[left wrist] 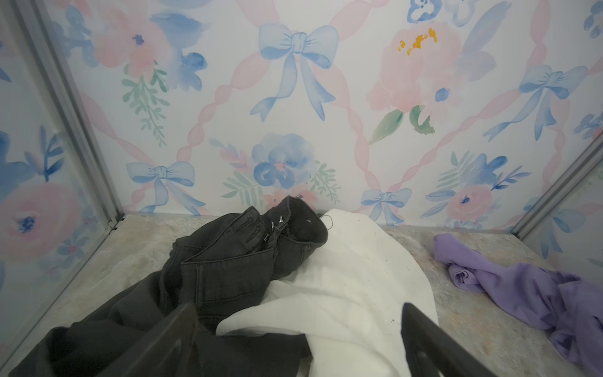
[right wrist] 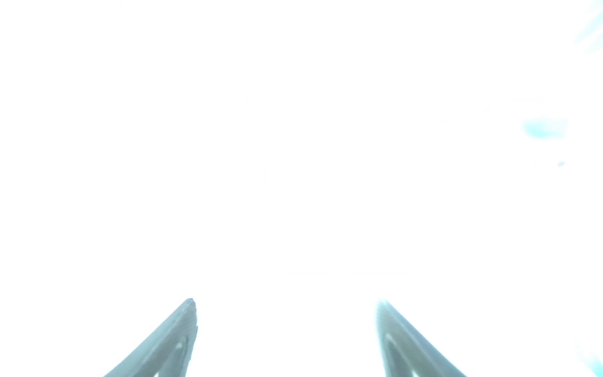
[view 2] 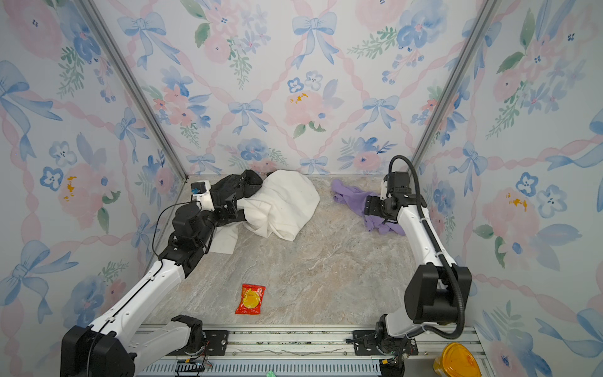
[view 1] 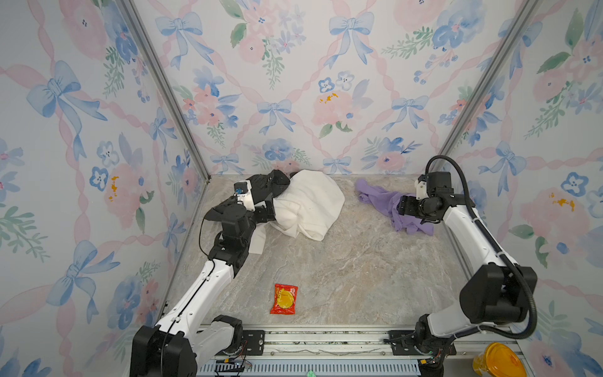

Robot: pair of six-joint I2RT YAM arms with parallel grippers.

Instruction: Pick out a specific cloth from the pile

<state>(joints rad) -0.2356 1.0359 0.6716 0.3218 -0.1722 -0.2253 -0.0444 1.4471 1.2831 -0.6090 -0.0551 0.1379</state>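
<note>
The lavender cloth [view 1: 380, 199] lies crumpled near the far right corner of the table [view 1: 342, 277], flat on the marble-patterned surface and close to the right edge. It is well apart from the pile [view 1: 303, 209], with bare table between them.

The right end effector [view 1: 400, 206] is held well above the cloth, not touching the fabric. The right wrist view is washed out to white, but it shows the two fingers [right wrist: 182, 326] spread wide with nothing we can make out between them.

The pile sits near the far left corner. It is a large white cloth [view 1: 313, 199] bunched into a mound, with a dark garment [view 1: 269, 182] lying along its left side. The left end effector [left wrist: 297, 306] rests at the pile's left side with its fingers spread, one over the dark garment and one over the white cloth, gripping neither.

A red and yellow snack packet [view 1: 284, 299] lies alone toward the near edge. Floral wallpaper with blue bows covers the three walls around the table.

We judge that the picking out is essentially done: the cloth is separate and the right arm is clear of it. The next move calls for lifting the right end effector straight up and back.
</note>
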